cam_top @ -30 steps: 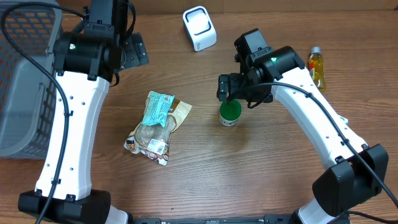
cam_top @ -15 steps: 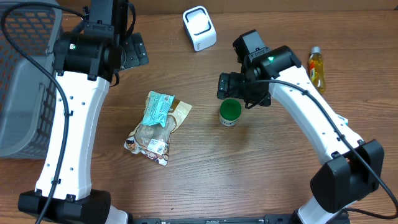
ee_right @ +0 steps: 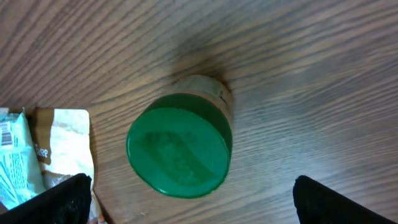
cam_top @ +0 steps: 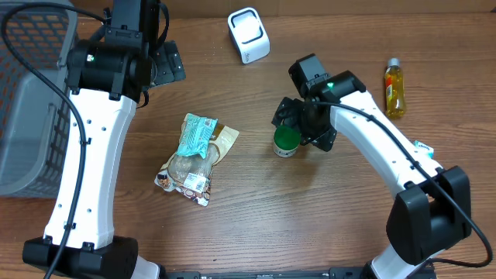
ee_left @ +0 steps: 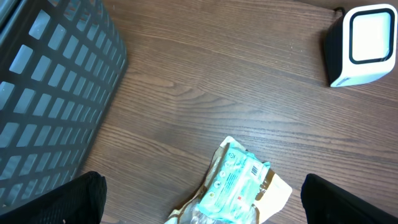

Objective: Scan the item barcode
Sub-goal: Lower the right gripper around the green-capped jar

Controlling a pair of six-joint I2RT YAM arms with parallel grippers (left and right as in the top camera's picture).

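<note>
A small jar with a green lid (cam_top: 287,140) stands upright mid-table. In the right wrist view its lid (ee_right: 180,145) lies just ahead of my right gripper (ee_right: 200,205), which hovers open above it with both black fingertips (ee_right: 67,198) wide apart and nothing held. The white barcode scanner (cam_top: 249,34) stands at the back of the table, also visible in the left wrist view (ee_left: 362,43). My left gripper (ee_left: 202,208) is open and empty, high above a teal packet lying on a brown snack bag (ee_left: 239,190).
The snack bag (cam_top: 194,158) lies left of the jar. A yellow bottle (cam_top: 394,87) lies at the right, past the right arm. A grey mesh basket (cam_top: 31,93) fills the left edge, its wall also in the left wrist view (ee_left: 50,93).
My right wrist has turned and shifted a little over the jar, staying open. The left arm, the jar and the bag have not moved.
</note>
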